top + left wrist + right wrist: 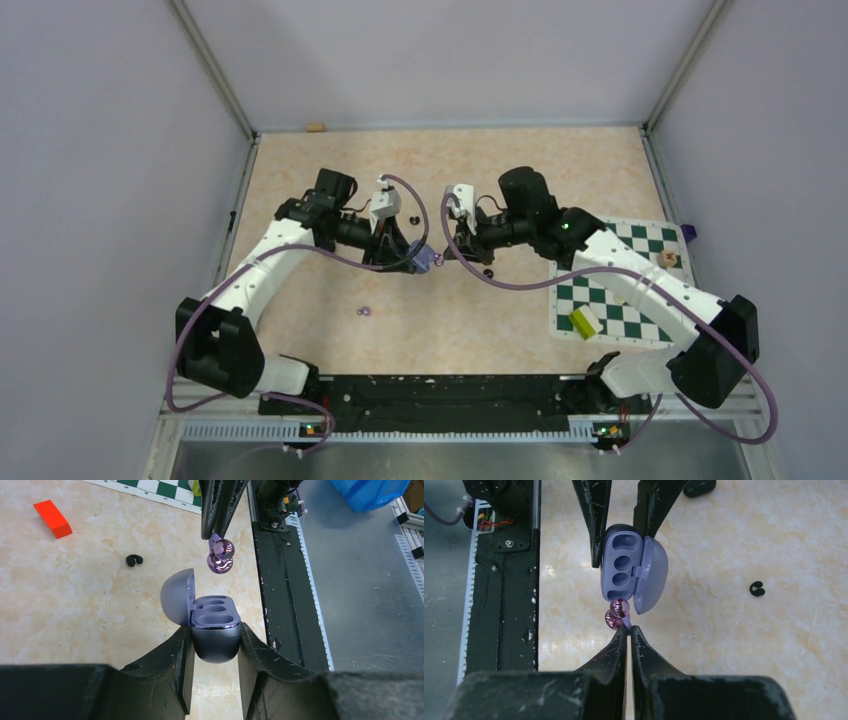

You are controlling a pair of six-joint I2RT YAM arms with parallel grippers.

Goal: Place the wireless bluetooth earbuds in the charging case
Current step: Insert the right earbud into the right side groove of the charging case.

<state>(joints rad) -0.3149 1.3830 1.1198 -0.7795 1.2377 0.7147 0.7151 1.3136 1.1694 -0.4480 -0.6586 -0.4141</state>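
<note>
The lilac charging case (216,647) is off the table with its lid swung open and its empty wells (620,562) showing. My left gripper (215,630) is shut on its lower body. My right gripper (629,628) is shut on a shiny purple earbud (616,615), pinched at the fingertips. That earbud (220,556) hangs just clear of the case's open end. In the top view both grippers meet at mid-table round the case (424,257). A black earbud (133,560) (757,588) lies on the table beyond the lid. Another lilac earbud (364,311) lies nearer the left arm.
A green-and-white chessboard mat (620,290) lies at the right with a yellow-green block (585,321) and a small wooden piece (668,258) on it. A red block (52,518) lies near the mat. The black base rail (440,395) runs along the near edge.
</note>
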